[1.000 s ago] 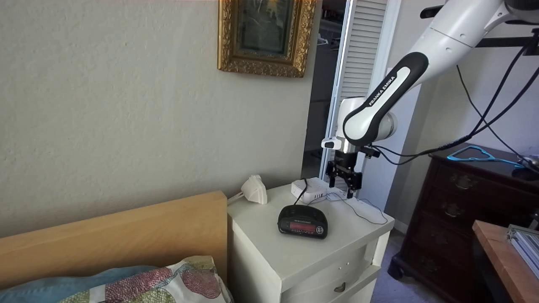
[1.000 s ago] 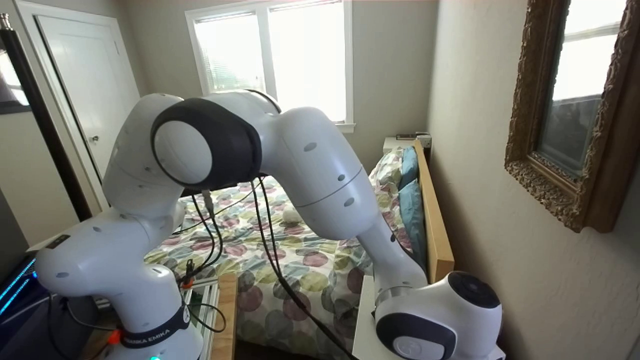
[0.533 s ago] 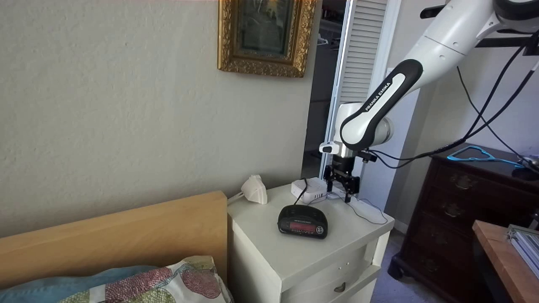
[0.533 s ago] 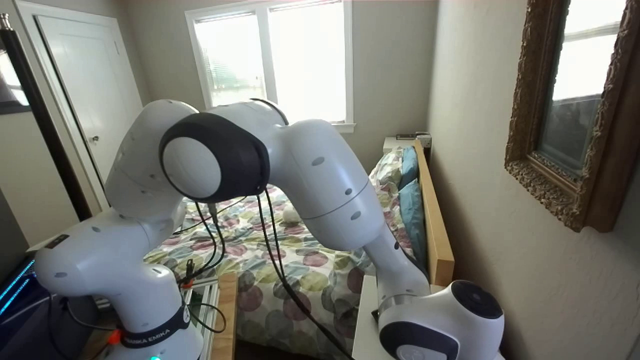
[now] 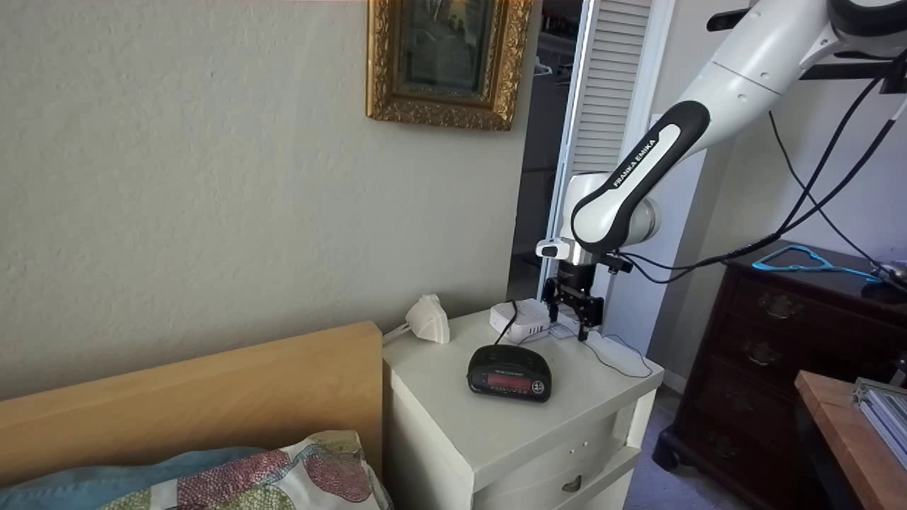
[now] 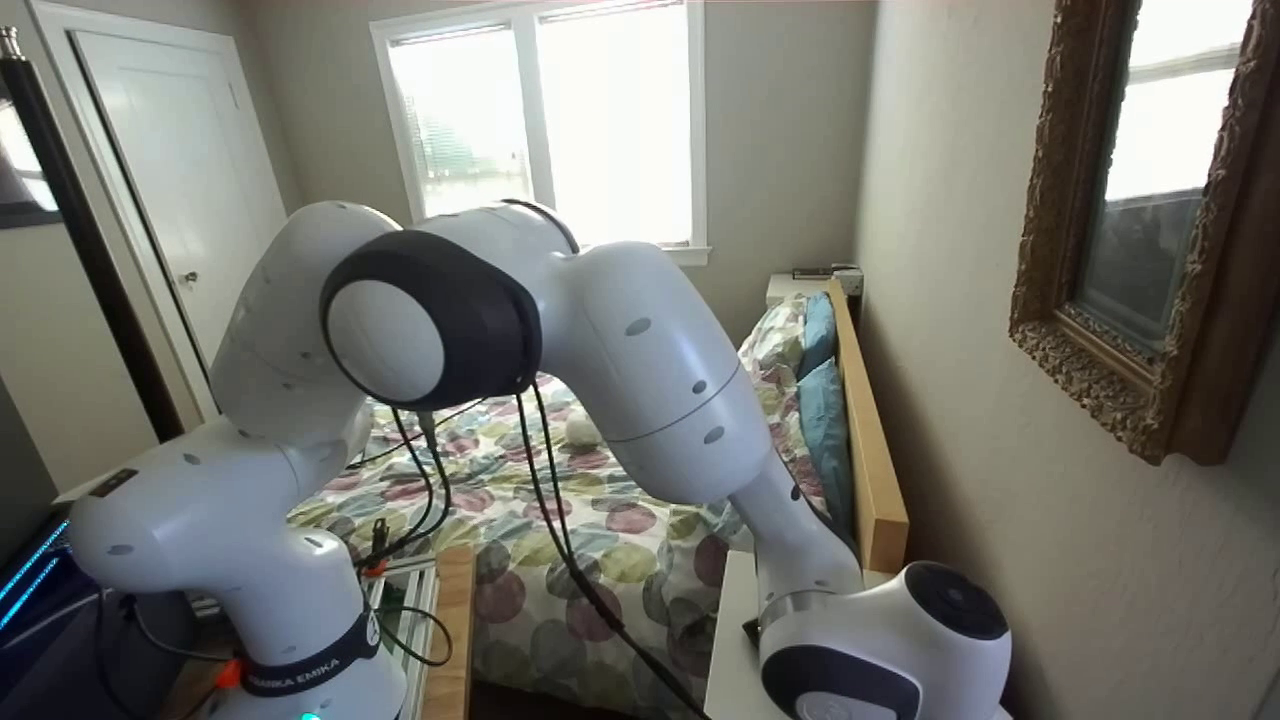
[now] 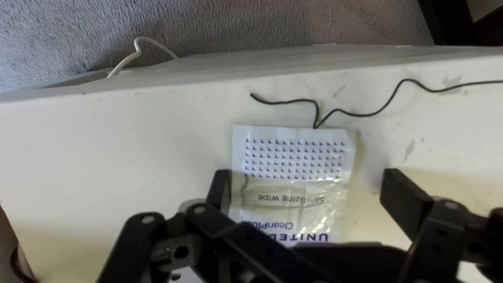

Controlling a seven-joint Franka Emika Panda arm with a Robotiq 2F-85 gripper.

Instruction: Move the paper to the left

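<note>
Packet [image 7: 294, 159]: on the nightstand [image 5: 489, 428], between the fingertips [image 7: 404, 200] in the wrist view, printed "Sanitizing wipe"
Gripper [image 7: 307, 186]: jaws spread apart; one finger overlaps the packet's side edge, contact uncertain
Wire [image 7: 365, 115]: dark, its bend meeting the packet's upper edge there
Box [image 5: 523, 326]: white, just beside the gripper in an exterior view
Clock [image 5: 509, 372]: black, before the box, its cord [image 5: 506, 326] crossing the box's face

One wipe packet [image 7: 292, 161], one hand [image 5: 568, 327] — one alarm clock [image 5: 509, 372], one robot arm [image 5: 641, 163], one blue hanger [image 5: 801, 268]
</note>
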